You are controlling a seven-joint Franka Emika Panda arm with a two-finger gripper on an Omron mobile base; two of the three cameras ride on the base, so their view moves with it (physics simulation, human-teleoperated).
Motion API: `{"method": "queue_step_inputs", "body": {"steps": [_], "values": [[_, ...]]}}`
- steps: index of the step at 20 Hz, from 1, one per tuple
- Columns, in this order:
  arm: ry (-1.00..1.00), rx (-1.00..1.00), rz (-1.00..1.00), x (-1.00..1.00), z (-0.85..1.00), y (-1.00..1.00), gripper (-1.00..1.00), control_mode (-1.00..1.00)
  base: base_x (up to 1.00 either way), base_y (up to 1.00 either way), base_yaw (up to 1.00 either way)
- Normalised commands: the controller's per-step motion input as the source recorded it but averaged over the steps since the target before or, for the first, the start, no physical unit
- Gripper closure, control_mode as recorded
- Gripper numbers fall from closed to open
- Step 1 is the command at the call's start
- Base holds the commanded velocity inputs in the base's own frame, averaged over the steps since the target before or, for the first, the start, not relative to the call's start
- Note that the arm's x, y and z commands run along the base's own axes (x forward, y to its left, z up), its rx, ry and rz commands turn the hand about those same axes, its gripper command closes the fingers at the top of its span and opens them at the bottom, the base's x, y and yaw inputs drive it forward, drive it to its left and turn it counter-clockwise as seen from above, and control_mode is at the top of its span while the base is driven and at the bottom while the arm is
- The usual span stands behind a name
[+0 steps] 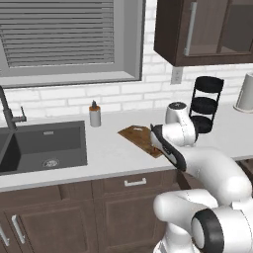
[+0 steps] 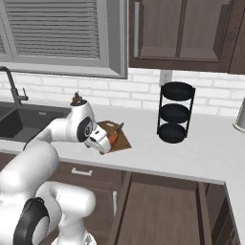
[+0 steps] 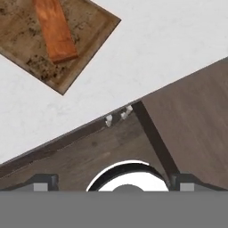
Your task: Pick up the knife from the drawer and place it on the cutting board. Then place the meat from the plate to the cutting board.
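One knife (image 3: 55, 31) (orange-red handle) lies on my cutting board (image 3: 26, 49); my gripper (image 3: 113, 181) hangs empty above the counter edge, fingers spread wide.

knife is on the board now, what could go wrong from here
1. The knife lies near one corner of the cutting board, leaving limited bare board; meat set down carelessly could land on the handle or nudge the knife off.
2. The open drawer juts out below the counter; the arm swinging low could strike it.
3. The gripper is open and empty, and the plate is not in these views, so it must be found first.
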Motion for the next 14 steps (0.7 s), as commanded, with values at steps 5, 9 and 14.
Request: {"method": "queue_step_inputs", "body": {"steps": [5,9,14], "values": [[0.01,-0.03,0.0,-0.14,0.0,0.16,-1.0,-1.0,0.0,0.0,0.0],[0.0,0.0,0.0,0.0,0.0,0.0,-1.0,1.0,-0.78,0.97,0.15],[0.0,0.0,0.0,0.0,0.0,0.0,-1.0,1.0,-0.4,1.0,0.27]]}}
